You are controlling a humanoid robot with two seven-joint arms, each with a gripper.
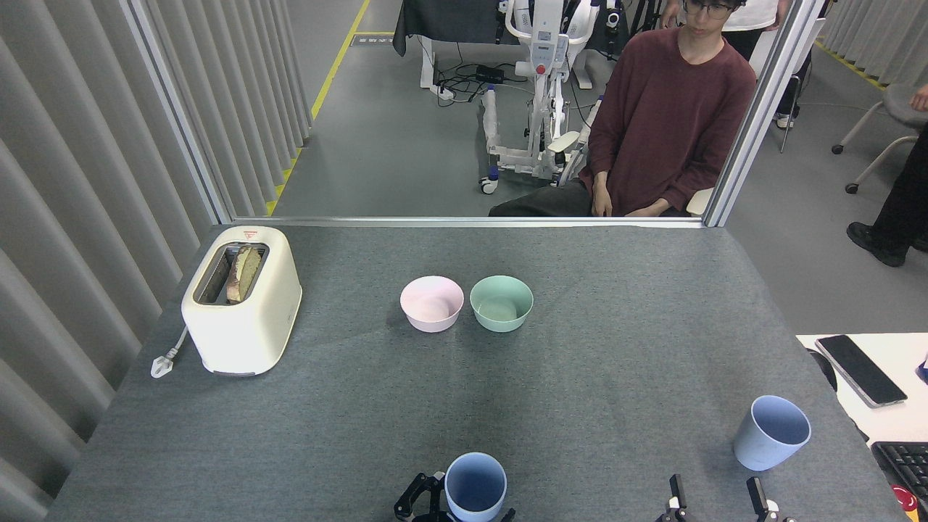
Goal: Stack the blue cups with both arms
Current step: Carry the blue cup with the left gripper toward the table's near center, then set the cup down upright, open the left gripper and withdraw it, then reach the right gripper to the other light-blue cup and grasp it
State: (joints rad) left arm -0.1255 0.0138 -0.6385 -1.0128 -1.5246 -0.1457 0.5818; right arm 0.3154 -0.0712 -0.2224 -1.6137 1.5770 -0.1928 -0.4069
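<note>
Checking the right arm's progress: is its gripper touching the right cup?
Apart. The head view shows grey table between the right gripper and the right cup.

Walls: grey pleated curtain (65, 188) along left, more far right.
Floor: grey (377, 138), yellow line (335, 69) far left.
Frame: metal posts (757, 116), rail at far edge of grey table (616, 348).
Furniture: office chair (888, 119) far right, white desk (863, 417) near right.

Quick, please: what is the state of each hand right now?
Left hand: open around a blue cup.
Right hand: open, holding nothing.

one pale blue cup (475, 486) near edge, other (771, 433) far right
</note>
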